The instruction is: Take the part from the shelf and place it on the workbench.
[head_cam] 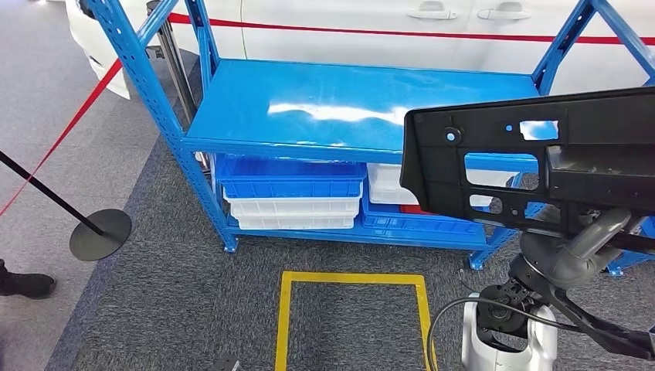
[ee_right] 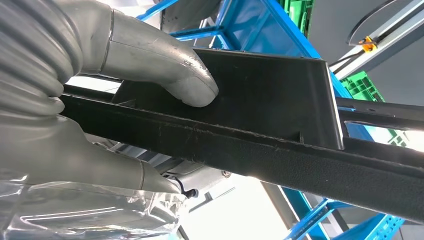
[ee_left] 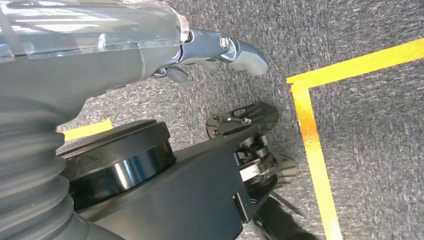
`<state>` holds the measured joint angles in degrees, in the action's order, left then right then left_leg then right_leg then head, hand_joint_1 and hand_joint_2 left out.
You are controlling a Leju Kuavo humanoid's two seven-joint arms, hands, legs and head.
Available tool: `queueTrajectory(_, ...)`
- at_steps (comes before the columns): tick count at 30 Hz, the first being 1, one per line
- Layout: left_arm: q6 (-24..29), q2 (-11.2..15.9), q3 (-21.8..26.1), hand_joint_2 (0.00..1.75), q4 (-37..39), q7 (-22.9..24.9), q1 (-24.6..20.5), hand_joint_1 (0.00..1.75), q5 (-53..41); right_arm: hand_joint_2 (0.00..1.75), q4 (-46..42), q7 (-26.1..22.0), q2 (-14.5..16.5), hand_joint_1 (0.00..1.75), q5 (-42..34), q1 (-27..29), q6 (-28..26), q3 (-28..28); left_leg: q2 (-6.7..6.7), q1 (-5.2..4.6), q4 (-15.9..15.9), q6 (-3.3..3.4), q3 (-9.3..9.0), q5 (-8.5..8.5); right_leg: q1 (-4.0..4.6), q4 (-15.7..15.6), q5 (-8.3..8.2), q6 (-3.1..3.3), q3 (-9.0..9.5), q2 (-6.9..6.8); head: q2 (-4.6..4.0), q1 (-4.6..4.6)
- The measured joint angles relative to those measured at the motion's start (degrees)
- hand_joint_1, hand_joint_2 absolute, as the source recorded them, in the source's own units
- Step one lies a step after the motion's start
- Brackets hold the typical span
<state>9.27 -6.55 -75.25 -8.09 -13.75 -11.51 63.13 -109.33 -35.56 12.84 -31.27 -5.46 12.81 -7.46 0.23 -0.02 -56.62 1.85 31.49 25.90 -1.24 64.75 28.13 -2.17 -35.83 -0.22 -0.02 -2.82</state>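
The part (head_cam: 533,162) is a long black plastic panel with several cut-outs, held in the air in front of the blue shelf's (head_cam: 332,104) right end. My right hand (head_cam: 583,251) grips it from below, at its lower edge. In the right wrist view the grey thumb (ee_right: 165,65) presses on the part's flat black face (ee_right: 260,95), with the other fingers under its long edge. The shelf's top board is bare. My left hand (ee_left: 210,50) hangs over the grey carpet with nothing in it and its thumb stretched out.
Blue bins (head_cam: 290,179) and white bins (head_cam: 293,215) fill the shelf's lower level. A yellow taped square (head_cam: 351,309) marks the carpet before the shelf. A stanchion base (head_cam: 100,233) with red tape stands at the left, near a person's shoe (head_cam: 23,284). A white car (head_cam: 371,23) is behind.
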Motion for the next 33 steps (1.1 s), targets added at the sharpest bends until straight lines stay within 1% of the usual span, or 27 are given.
queueTrajectory(1, -0.05, -0.04, -0.02, 1.75, 0.0, 0.01, -0.09, 0.0, -0.07, 1.75, -0.01, 0.12, 0.1, 1.75, 0.22, 0.01, 0.12, -0.18, -0.01, -0.11, -0.33, -0.18, 0.31, -0.07, 0.14, -3.62, -0.73, 0.36, 2.31, 0.01, 0.0, 0.0)
queueTrajectory(2, -0.11, -0.07, -0.04, 1.75, 0.0, 0.02, -0.18, 0.0, -0.1, 1.75, -0.01, 0.22, 0.23, 1.75, 0.45, 0.02, 0.17, -0.32, -0.02, -0.26, -0.64, -0.3, 0.58, -0.06, 0.2, -6.07, -1.09, 0.65, 3.74, 0.02, 0.0, 0.0)
queueTrajectory(3, -0.14, -0.09, -0.05, 1.75, 0.0, 0.03, -0.25, 0.0, -0.13, 1.75, -0.01, 0.32, 0.35, 1.75, 0.69, 0.03, 0.17, -0.46, -0.01, -0.39, -0.85, -0.31, 0.79, -0.07, 0.29, -7.13, -1.07, 0.87, 4.19, 0.04, 0.0, 0.0)
queueTrajectory(6, -0.23, -0.09, -0.09, 1.75, 0.0, 0.08, -0.3, 0.0, -0.15, 1.75, 0.06, 0.81, 0.6, 1.75, 0.99, -0.05, 0.22, -0.81, 0.02, -0.37, -0.89, -0.5, 1.05, -0.33, 0.54, -7.15, -1.5, 1.29, 3.93, 0.07, 0.0, 0.0)
queueTrajectory(8, -0.27, -0.09, -0.1, 1.75, 0.0, 0.09, -0.3, 0.0, -0.11, 1.75, 0.28, 1.23, 0.66, 1.75, 0.62, -0.37, 0.52, -1.01, 0.01, -0.29, -0.74, -0.85, 1.13, -0.61, 0.64, -7.12, -1.69, 1.59, 3.75, 0.06, 0.0, 0.0)
queueTrajectory(10, -0.27, -0.08, -0.11, 1.75, 0.0, 0.08, -0.26, 0.0, 0.01, 1.75, 0.64, 1.61, 0.68, 1.75, -0.04, -0.7, 0.91, -1.27, 0.0, -0.27, -0.67, -0.96, 1.24, -0.79, 0.64, -7.1, -1.83, 1.74, 3.6, 0.02, 0.0, 0.0)
queueTrajectory(12, -0.27, -0.06, -0.11, 1.75, 0.0, 0.04, -0.11, 0.0, 0.22, 1.75, 1.01, 1.9, 0.69, 1.75, -0.59, -0.86, 1.12, -1.51, 0.0, -0.28, -0.69, -0.94, 1.35, -0.86, 0.62, -7.07, -1.91, 1.79, 3.53, -0.01, 0.0, 0.0)
queueTrajectory(16, -0.25, -0.06, -0.11, 1.75, 0.0, -0.1, 0.18, 0.0, 0.43, 1.75, 1.54, 2.22, 0.69, 1.75, -1.17, -0.96, 1.15, -1.86, -0.02, -0.31, -0.88, -0.84, 1.5, -0.93, 0.6, -7.05, -2.04, 1.61, 3.47, -0.05, 0.0, 0.0)
queueTrajectory(18, -0.25, -0.06, -0.11, 1.75, 0.0, -0.13, 0.21, 0.0, 0.45, 1.75, 1.68, 2.38, 0.69, 1.75, -1.31, -1.12, 1.14, -1.92, -0.03, -0.38, -0.95, -0.69, 1.62, -1.0, 0.52, -7.13, -2.2, 1.37, 3.4, -0.03, 0.0, 0.0)
queueTrajectory(20, -0.25, -0.1, -0.11, 1.75, 0.0, -0.17, 0.2, 0.0, 0.45, 1.75, 1.73, 2.45, 0.69, 1.75, -1.44, -1.3, 1.13, -1.97, 0.17, -0.14, -0.29, -0.35, 1.43, -1.45, 0.56, -7.06, -2.11, 0.99, 3.32, 0.1, 0.0, 0.0)
queueTrajectory(21, -0.24, -0.14, -0.11, 1.75, 0.0, -0.21, 0.18, 0.0, 0.45, 1.75, 1.73, 2.44, 0.69, 1.75, -1.47, -1.38, 1.12, -2.03, 0.37, 0.04, 0.2, -0.14, 1.3, -1.77, 0.58, -6.23, -1.38, 0.82, 2.94, 0.17, 0.0, 0.0)
queueTrajectory(22, -0.22, -0.19, -0.11, 1.75, 0.0, -0.25, 0.15, 0.0, 0.44, 1.75, 1.73, 2.41, 0.69, 1.75, -1.5, -1.45, 1.1, -2.09, 0.65, 0.24, 0.66, 0.04, 1.22, -2.06, 0.58, -4.25, 0.01, 0.65, 2.03, 0.22, 0.0, 0.0)
queueTrajectory(23, -0.21, -0.22, -0.12, 1.75, 0.0, -0.29, 0.13, 0.0, 0.43, 1.75, 1.73, 2.35, 0.69, 1.75, -1.5, -1.44, 1.08, -2.17, 0.97, 0.3, 0.88, 0.14, 1.26, -2.22, 0.46, -1.02, 1.96, 0.5, 0.53, 0.24, 0.0, 0.0)
queueTrajectory(24, -0.19, -0.24, -0.14, 1.75, 0.0, -0.33, 0.12, 0.0, 0.4, 1.75, 1.73, 2.27, 0.69, 1.75, -1.5, -1.42, 1.03, -2.27, 1.26, 0.31, 0.92, 0.22, 1.43, -2.29, 0.39, 2.99, 4.01, 0.31, -1.37, 0.24, 0.0, 0.0)
queueTrajectory(25, -0.19, -0.25, -0.17, 1.75, 0.0, -0.34, 0.13, 0.0, 0.38, 1.75, 1.73, 2.16, 0.68, 1.75, -1.5, -1.37, 0.96, -2.4, 1.6, 0.31, 0.84, 0.22, 1.6, -2.31, 0.27, 6.66, 5.45, 0.11, -3.11, 0.24, 0.0, 0.0)
queueTrajectory(26, -0.19, -0.25, -0.23, 1.75, 0.0, -0.36, 0.13, 0.0, 0.35, 1.75, 1.73, 2.06, 0.68, 1.75, -1.5, -1.31, 0.87, -2.57, 1.95, 0.32, 0.71, 0.19, 1.75, -2.29, 0.13, 8.83, 5.9, -0.08, -4.13, 0.22, 0.0, 0.0)
queueTrajectory(27, -0.2, -0.27, -0.31, 1.75, 0.0, -0.37, 0.12, 0.0, 0.32, 1.75, 1.73, 1.97, 0.67, 1.75, -1.51, -1.29, 0.79, -2.76, 2.34, 0.37, 0.53, 0.09, 1.85, -2.24, -0.05, 8.7, 5.15, -0.27, -4.01, 0.13, 0.0, 0.0)
queueTrajectory(28, -0.2, -0.31, -0.39, 1.75, 0.0, -0.37, 0.11, 0.0, 0.3, 1.75, 1.73, 1.91, 0.67, 1.75, -1.52, -1.31, 0.74, -2.94, 2.76, 0.46, 0.25, -0.11, 1.91, -2.1, -0.24, 6.01, 3.38, -0.43, -2.6, -0.16, 0.0, 0.0)
queueTrajectory(29, -0.2, -0.35, -0.45, 1.75, 0.0, -0.37, 0.07, 0.0, 0.28, 1.75, 1.71, 1.89, 0.67, 1.75, -1.54, -1.33, 0.73, -3.05, 3.16, 0.51, -0.15, -0.43, 1.94, -1.88, -0.42, 1.71, 1.42, -0.59, -0.41, -1.04, 0.0, 0.0)
queueTrajectory(30, -0.2, -0.39, -0.5, 1.75, 0.0, -0.37, 0.04, 0.0, 0.27, 1.75, 1.69, 1.87, 0.67, 1.75, -1.54, -1.35, 0.74, -3.12, 3.54, 0.48, -0.58, -0.82, 1.98, -1.61, -0.4, -2.1, -0.08, -0.52, 1.5, -1.97, 0.0, 0.0)
queueTrajectory(31, -0.2, -0.41, -0.52, 1.75, 0.0, -0.37, 0.0, 0.0, 0.26, 1.75, 1.65, 1.85, 0.68, 1.75, -1.55, -1.38, 0.74, -3.15, 3.86, 0.39, -0.98, -1.22, 2.05, -1.37, -0.34, -4.84, -1.01, -0.2, 2.82, -2.62, 0.0, -0.01)
queueTrajectory(32, -0.21, -0.4, -0.55, 1.75, 0.0, -0.37, -0.03, 0.0, 0.17, 1.75, 1.61, 1.82, 0.69, 1.75, -1.55, -1.39, 0.73, -3.17, 4.19, 0.27, -1.28, -1.59, 2.1, -1.22, -0.22, -6.0, -1.25, 0.24, 3.24, -2.94, 0.0, -0.01)
queueTrajectory(33, -0.22, -0.39, -0.6, 1.75, 0.0, -0.35, -0.06, 0.0, 0.06, 1.75, 1.58, 1.79, 0.69, 1.75, -1.56, -1.38, 0.73, -3.22, 4.54, 0.2, -1.38, -1.89, 2.12, -1.21, -0.04, -5.87, -1.27, 0.8, 2.99, -2.53, 0.0, -0.02)
